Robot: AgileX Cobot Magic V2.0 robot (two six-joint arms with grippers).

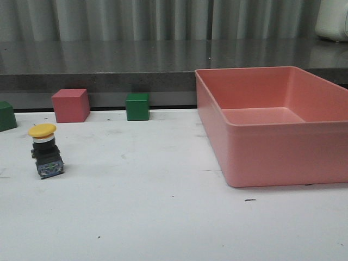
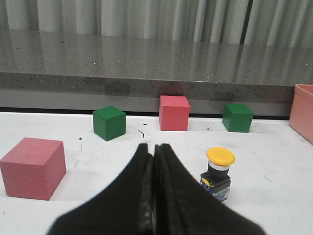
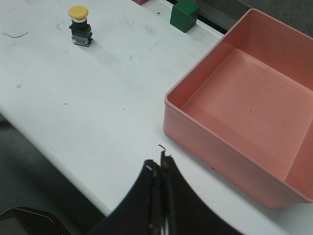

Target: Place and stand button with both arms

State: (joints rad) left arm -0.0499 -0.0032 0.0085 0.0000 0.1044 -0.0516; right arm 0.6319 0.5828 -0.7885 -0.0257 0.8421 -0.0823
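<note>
While both arms hung back from the work, the white bench [image 1: 163, 206] carried everything, and the biggest thing on it was the pink bin [image 1: 272, 157] at the right. It held nothing that I could see; its floor was flat and undivided. Along the bench's far edge sat a red cube [image 1: 70, 105] and a green cube [image 1: 137, 106], with another green cube [image 1: 6, 116] at the left edge of the front view; the left wrist view showed a second red cube [image 2: 33, 168] nearer that arm. The button [image 1: 45, 150] stood upright on its dark base at the left of the bench, yellow cap up, well apart from the bin and clear of the cubes.

The left gripper [image 2: 153, 149] had its jaws pressed together with nothing between them, the button just beside and ahead of its tips. The right gripper [image 3: 159, 167] was likewise closed and empty, over the bench's near edge beside the bin.

My worry was the button itself: narrow-based and top-heavy, it would likely topple if closed jaws brushed the cap on approach, or if they pinched the round cap instead of the blocky base.
</note>
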